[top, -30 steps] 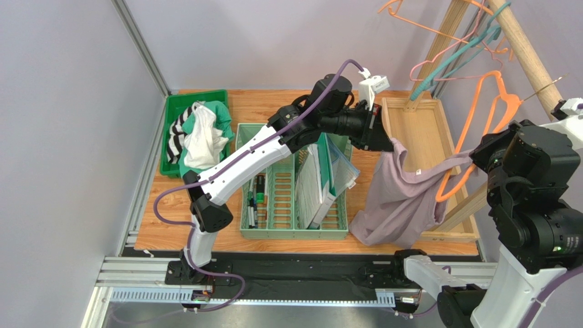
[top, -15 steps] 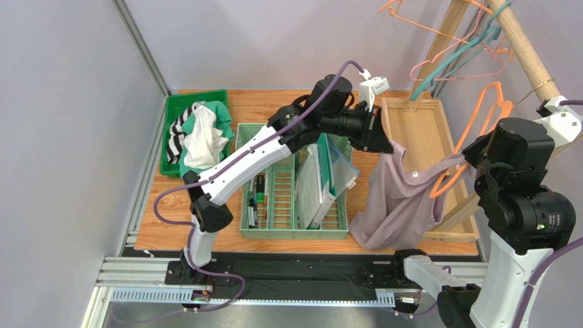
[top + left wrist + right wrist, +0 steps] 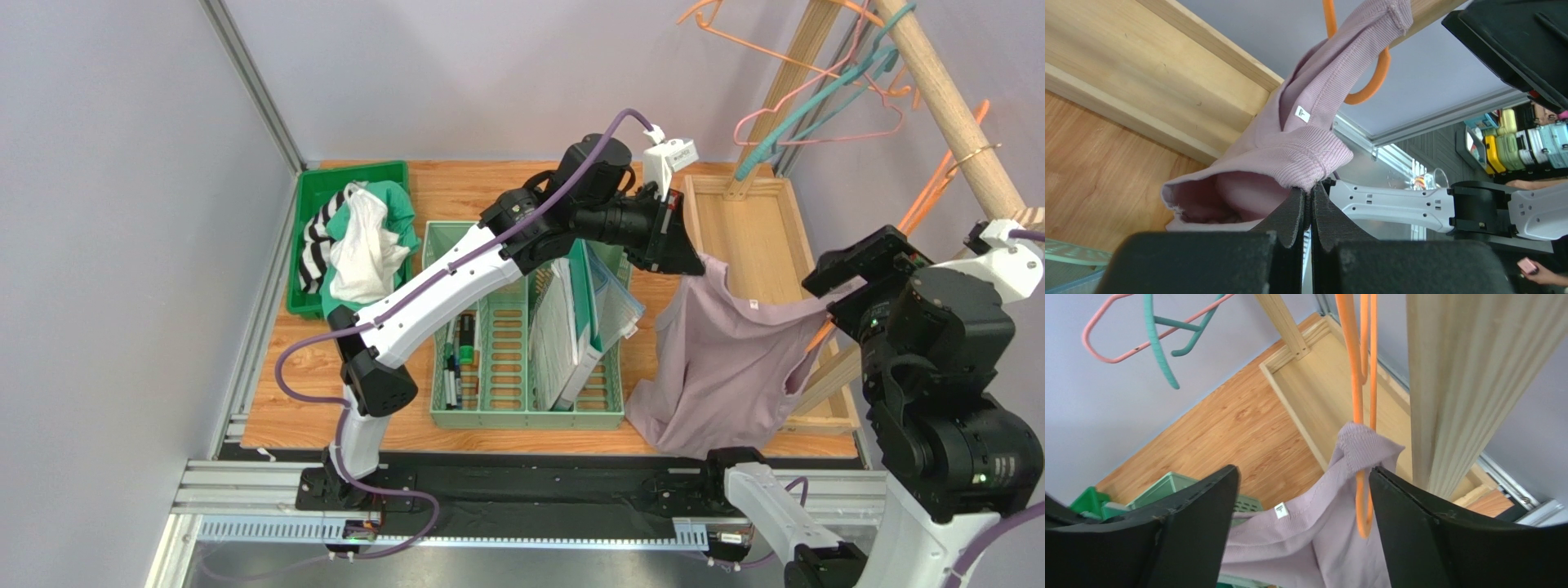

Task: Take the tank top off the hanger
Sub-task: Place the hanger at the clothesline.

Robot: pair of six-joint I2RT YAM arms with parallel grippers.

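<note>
The hanger (image 3: 1363,508) has turned edge-on, stretching the tank top (image 3: 724,368) wider.

White arm links (image 3: 429,288), black joint housings (image 3: 957,355), purple cables (image 3: 280,365) — black wedge-shaped pincer fingers (image 3: 1290,220)

The tank top (image 3: 1309,116) was seen as matt, ribbed knit cloth, the hanger (image 3: 1354,373) as smooth plastic, the surface (image 3: 478,190) as grained wood.
</note>
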